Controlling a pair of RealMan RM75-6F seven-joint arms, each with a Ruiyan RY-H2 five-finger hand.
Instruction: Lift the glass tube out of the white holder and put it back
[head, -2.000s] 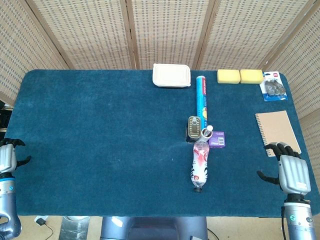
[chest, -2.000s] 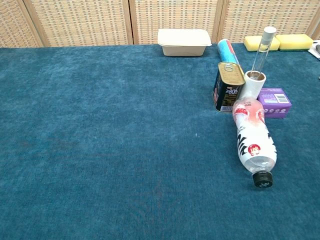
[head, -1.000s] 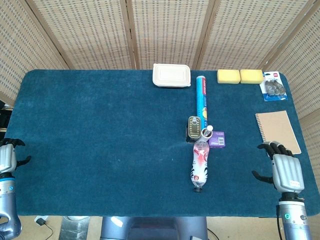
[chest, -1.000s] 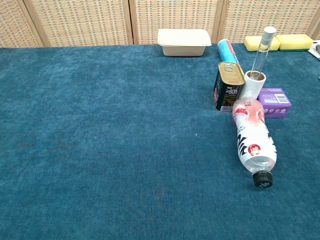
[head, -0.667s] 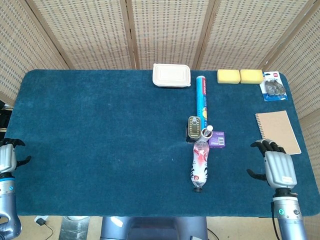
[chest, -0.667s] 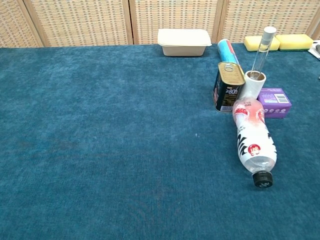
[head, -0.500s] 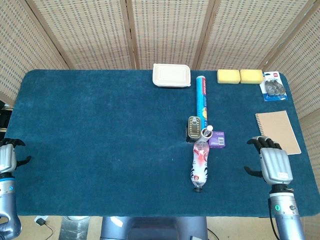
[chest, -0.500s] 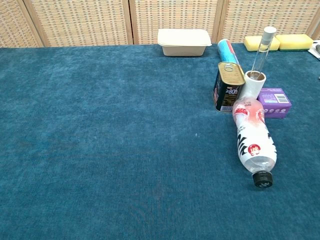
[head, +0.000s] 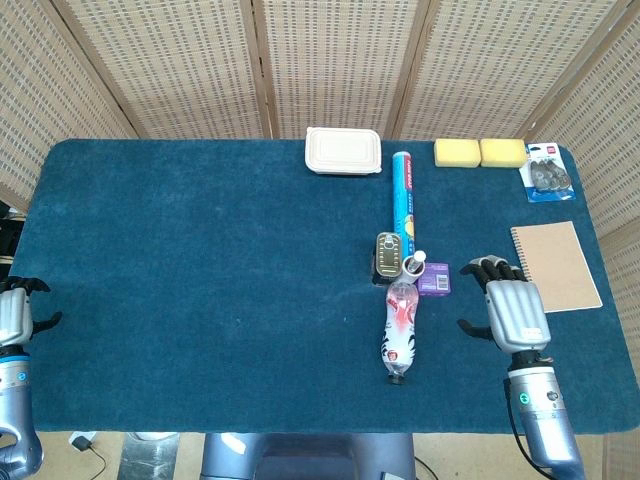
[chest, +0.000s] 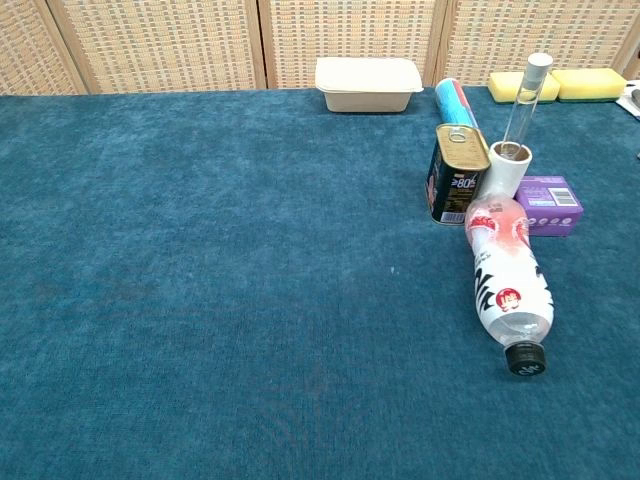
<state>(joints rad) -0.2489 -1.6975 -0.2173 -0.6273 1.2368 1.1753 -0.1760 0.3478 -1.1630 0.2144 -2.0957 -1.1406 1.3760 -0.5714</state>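
Standing in white holder (chest: 508, 167), glass tube (chest: 525, 99); right hand (head: 513, 311) well apart

Two metal robot hands on grey arms

The right hand (head: 512, 312) has a silver-grey back made of flat plates with ridges, and its fingers (head: 490, 266) are black. Its wrist is a grey cylinder with a small green light, and a thin black cable runs along it. The left hand (head: 14, 313) has the same silver-grey shell and black fingers, on a rounded grey forearm. Both hands show only in the head view.
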